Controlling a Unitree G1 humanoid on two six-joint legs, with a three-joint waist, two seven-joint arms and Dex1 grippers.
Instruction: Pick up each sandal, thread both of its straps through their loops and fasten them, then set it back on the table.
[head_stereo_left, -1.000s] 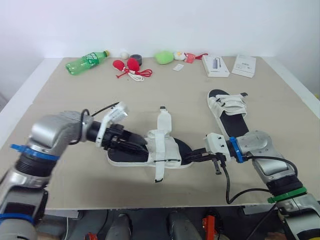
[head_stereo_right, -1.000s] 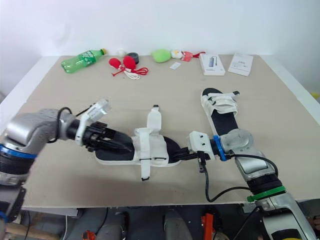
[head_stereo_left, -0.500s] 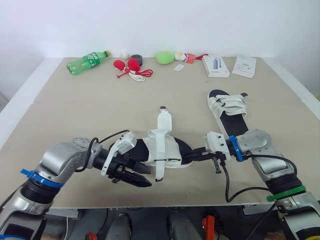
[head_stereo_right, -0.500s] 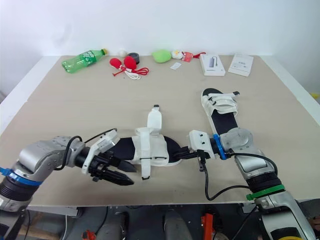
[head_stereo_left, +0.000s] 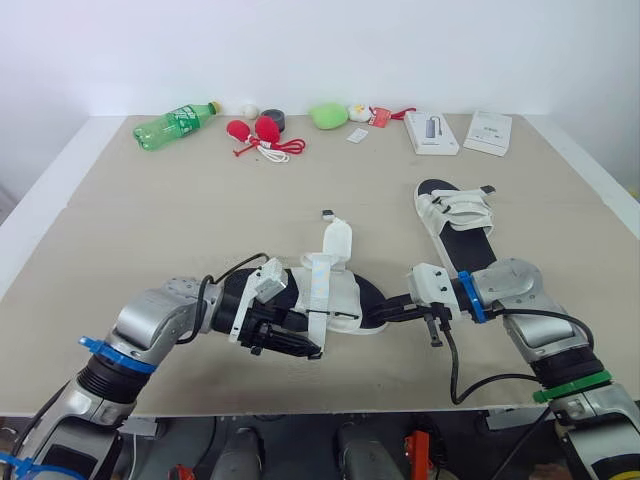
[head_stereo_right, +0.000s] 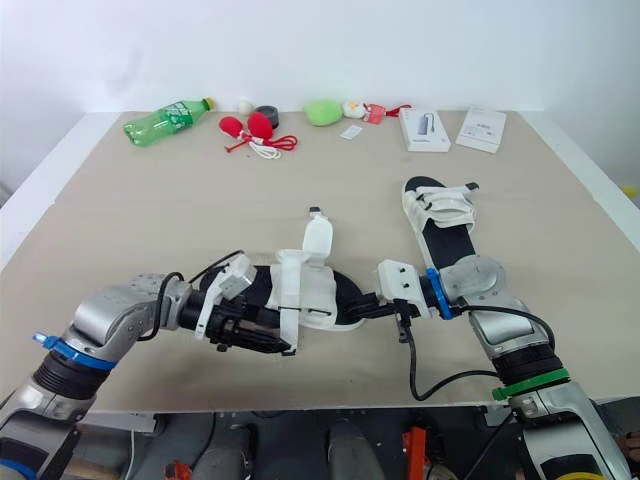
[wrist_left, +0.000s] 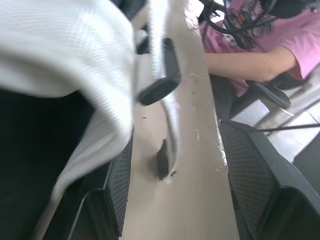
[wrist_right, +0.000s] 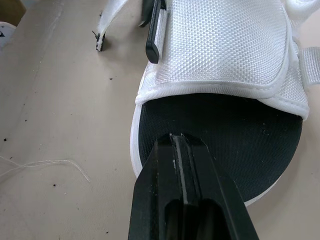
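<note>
One white sandal with a black sole (head_stereo_left: 335, 292) lies near the table's front middle, its long strap (head_stereo_left: 336, 238) standing up and another strap (head_stereo_left: 318, 300) hanging over its near side. My left gripper (head_stereo_left: 303, 349) is open at that near side, and the black-tipped strap end (wrist_left: 161, 86) hangs between its fingers (wrist_left: 107, 195). My right gripper (head_stereo_left: 386, 314) is shut, its tip resting on the sole's rim (wrist_right: 150, 165) at the sandal's right end. The second sandal (head_stereo_left: 455, 222) lies flat further back on the right.
Along the far edge lie a green bottle (head_stereo_left: 175, 123), red balls with a cord (head_stereo_left: 258, 132), a green toy (head_stereo_left: 327, 114) and two white boxes (head_stereo_left: 432, 131). The table's front edge (head_stereo_left: 300, 408) is close to both grippers. A person's arm in a pink sleeve (wrist_left: 270, 45) is beyond the table.
My left gripper left the sandal's left end, swung round toward the front edge and came in at the hanging strap. The sandal's upper has tipped slightly. The right gripper has stayed put.
</note>
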